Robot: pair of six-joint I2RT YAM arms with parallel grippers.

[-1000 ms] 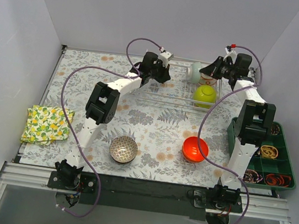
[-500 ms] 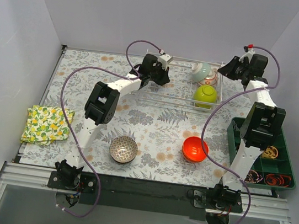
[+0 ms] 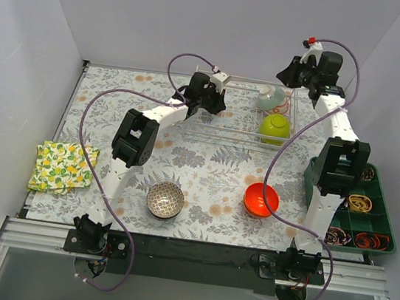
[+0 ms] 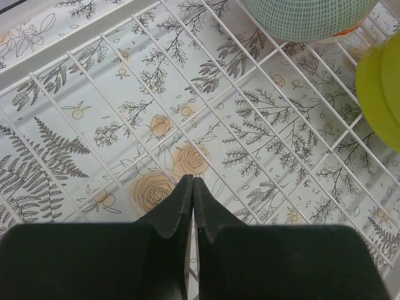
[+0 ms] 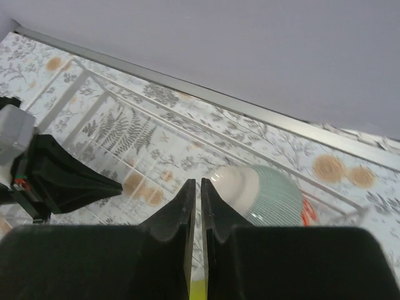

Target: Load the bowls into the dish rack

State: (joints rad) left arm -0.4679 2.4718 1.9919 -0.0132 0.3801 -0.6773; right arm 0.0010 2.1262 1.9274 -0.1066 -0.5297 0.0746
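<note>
The dish rack (image 3: 225, 127) stands at the back of the table. In its right end lie a pale blue-green bowl (image 3: 271, 96), a lime-green bowl (image 3: 274, 128) and a red-and-white bowl (image 3: 288, 104) behind them. An orange-red bowl (image 3: 261, 200) and a dark patterned bowl (image 3: 165, 199) sit on the table in front. My left gripper (image 3: 219, 106) (image 4: 192, 180) is shut and empty over the rack wires (image 4: 250, 125), left of the pale bowl (image 4: 306, 19). My right gripper (image 3: 284, 74) (image 5: 200, 181) hovers above the pale bowl (image 5: 272, 194), open by a thin slit, holding nothing.
A dark green compartmented tray (image 3: 311, 182) with rubber bands stands at the right edge beside the right arm. A yellow-green patterned cloth (image 3: 63, 166) lies at the left edge. Grey walls enclose the back and both sides.
My right gripper pulled back from the pale blue-green bowl and rose above the rack. The bowl settled slightly to the right. The left arm has barely moved.
</note>
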